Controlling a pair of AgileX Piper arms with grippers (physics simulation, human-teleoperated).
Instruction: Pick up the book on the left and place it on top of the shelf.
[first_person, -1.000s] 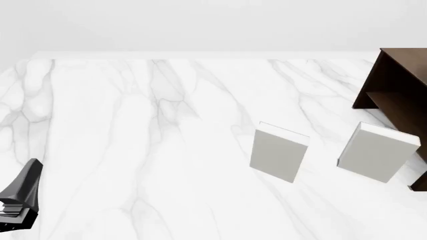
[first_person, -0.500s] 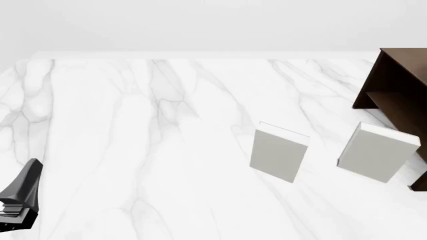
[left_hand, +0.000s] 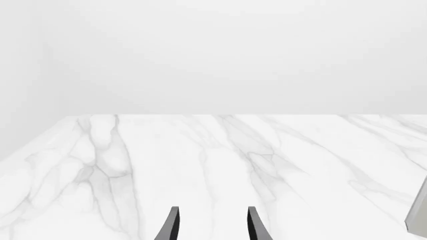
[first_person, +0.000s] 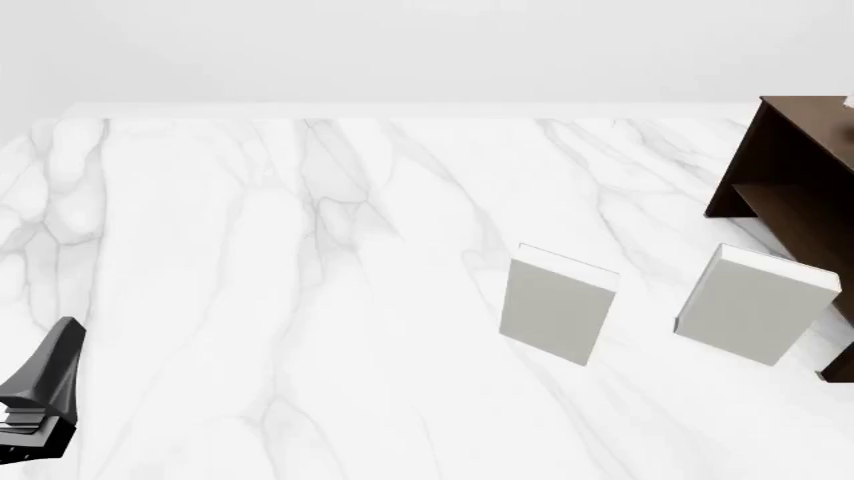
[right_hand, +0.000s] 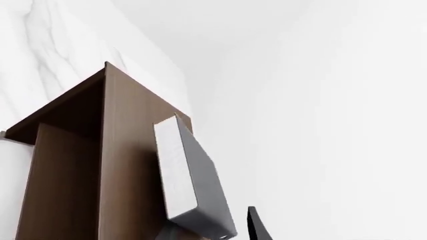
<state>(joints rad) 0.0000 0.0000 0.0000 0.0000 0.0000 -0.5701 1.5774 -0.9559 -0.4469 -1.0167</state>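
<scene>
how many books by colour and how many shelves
light grey-white books: 2
dark grey book: 1
dark brown shelf: 1
total: 4

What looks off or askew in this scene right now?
In the right wrist view, the book sits tilted over the shelf top rather than flat, near the right gripper. Whether it rests there or is held can't be told. The two grey-white books look undisturbed.
</scene>
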